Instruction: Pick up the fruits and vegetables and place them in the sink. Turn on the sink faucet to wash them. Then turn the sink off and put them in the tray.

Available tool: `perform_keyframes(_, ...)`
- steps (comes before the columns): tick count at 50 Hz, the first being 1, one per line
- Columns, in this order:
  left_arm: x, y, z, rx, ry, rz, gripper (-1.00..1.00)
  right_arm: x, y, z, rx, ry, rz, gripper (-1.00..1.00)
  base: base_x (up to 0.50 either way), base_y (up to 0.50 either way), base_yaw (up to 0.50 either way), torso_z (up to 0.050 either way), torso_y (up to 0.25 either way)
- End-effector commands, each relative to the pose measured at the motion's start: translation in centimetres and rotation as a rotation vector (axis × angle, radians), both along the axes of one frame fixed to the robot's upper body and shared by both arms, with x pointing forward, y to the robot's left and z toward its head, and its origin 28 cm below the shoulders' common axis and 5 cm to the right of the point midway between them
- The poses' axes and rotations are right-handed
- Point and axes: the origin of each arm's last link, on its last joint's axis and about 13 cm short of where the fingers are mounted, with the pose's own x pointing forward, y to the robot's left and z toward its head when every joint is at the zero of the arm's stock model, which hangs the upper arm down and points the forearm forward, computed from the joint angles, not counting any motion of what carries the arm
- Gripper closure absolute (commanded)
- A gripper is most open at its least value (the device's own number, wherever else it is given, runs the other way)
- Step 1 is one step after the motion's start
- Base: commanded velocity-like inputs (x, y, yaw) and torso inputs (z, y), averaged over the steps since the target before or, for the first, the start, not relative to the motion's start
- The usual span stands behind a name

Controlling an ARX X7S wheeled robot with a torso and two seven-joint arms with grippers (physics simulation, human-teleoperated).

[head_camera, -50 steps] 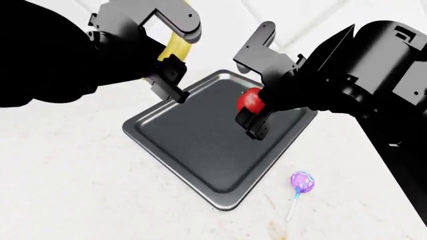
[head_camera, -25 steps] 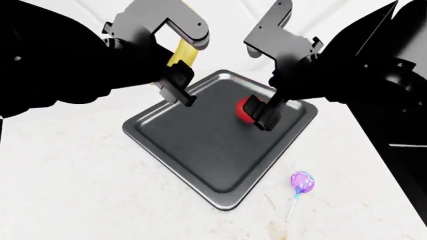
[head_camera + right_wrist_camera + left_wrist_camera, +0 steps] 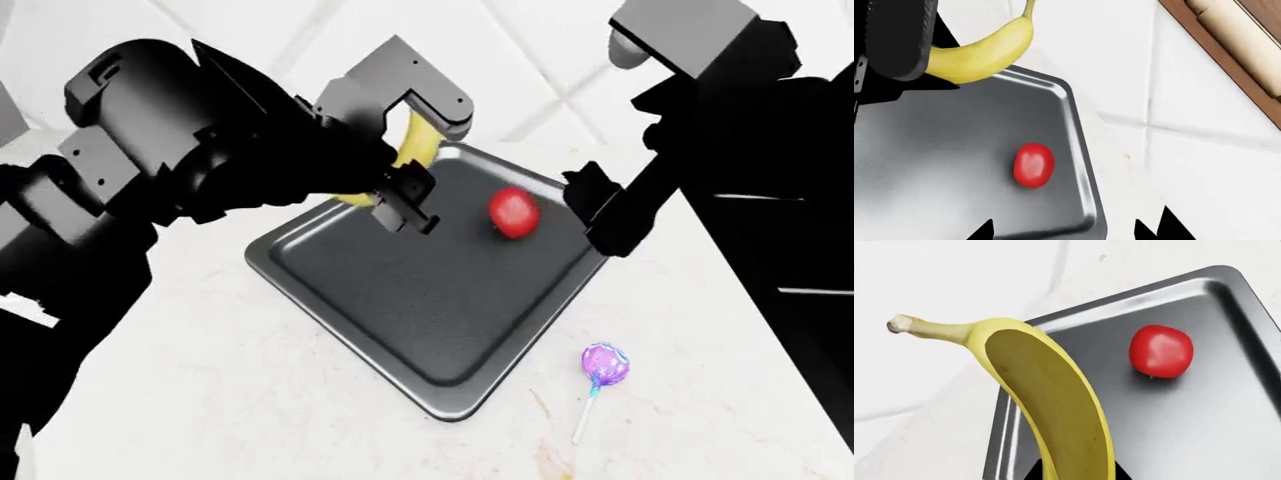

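The dark grey tray (image 3: 400, 300) lies on the white counter. The red tomato (image 3: 514, 213) (image 3: 1161, 351) (image 3: 1033, 165) rests on the tray's floor near its far right corner, with nothing touching it. My right gripper (image 3: 638, 125) (image 3: 1064, 235) is open, lifted off to the right of the tomato, nothing between its fingers. My left gripper (image 3: 420, 160) (image 3: 1074, 475) is shut on the yellow banana (image 3: 416, 140) (image 3: 1054, 405) (image 3: 981, 52), holding it in the air over the tray's far left edge. The sink and the faucet are out of view.
A purple lollipop (image 3: 603, 365) lies on the counter just past the tray's near right edge. In the right wrist view, a brown wooden edge with a pale rolling pin (image 3: 1241, 40) runs beyond the white tiled counter.
My right gripper has opened, let the tomato go onto the tray, and pulled up and to the right. The left arm has carried the banana to the right, over the tray's edge.
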Motion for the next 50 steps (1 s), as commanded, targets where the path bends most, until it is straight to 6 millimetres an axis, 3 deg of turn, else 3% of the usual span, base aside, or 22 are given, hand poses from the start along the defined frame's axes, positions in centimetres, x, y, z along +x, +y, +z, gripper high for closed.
perform_keyframes(1, 1.6, -1.6, -1.3, 0.060, 0.057, 0.011, 1.00, -2.7, -1.2, 1.0, 0.007, -0.069, -0.030, -1.00, 0.00, 0.00, 0.00, 0.000, 0.000)
perform_keyframes(11, 2.0, -2.7, -2.4, 0.157, 0.157, 0.009, 1.00, -4.1, -1.9, 1.7, 0.021, -0.121, -0.043, -1.00, 0.00, 0.00, 0.00, 0.000, 0.001)
perform_keyframes(26, 2.6, -3.7, -2.9, 0.217, 0.236, -0.001, 1.00, -3.9, -2.0, 1.4, 0.028, -0.129, -0.045, -1.00, 0.00, 0.00, 0.00, 0.000, 0.000)
perform_keyframes(38, 2.9, -3.1, -4.2, 0.238, 0.310, 0.016, 1.00, -3.8, -2.0, 1.3, 0.030, -0.130, -0.045, -1.00, 0.00, 0.00, 0.00, 0.000, 0.000)
perform_keyframes(39, 2.9, -3.1, -4.3, 0.239, 0.315, 0.017, -1.00, -3.7, -2.0, 1.3, 0.030, -0.129, -0.045, -1.00, 0.00, 0.00, 0.00, 0.000, 0.010)
perform_keyframes(45, 2.8, -3.2, -3.9, 0.233, 0.313, 0.009, -1.00, -3.7, -2.0, 1.3, 0.032, -0.129, -0.046, -1.00, 0.00, 0.00, 0.00, 0.000, 0.000)
perform_keyframes(50, 2.9, -3.3, -2.4, 0.174, 0.274, -0.003, -1.00, -3.7, -2.0, 1.2, 0.031, -0.128, -0.046, -1.00, 0.00, 0.00, 0.00, 0.000, 0.000)
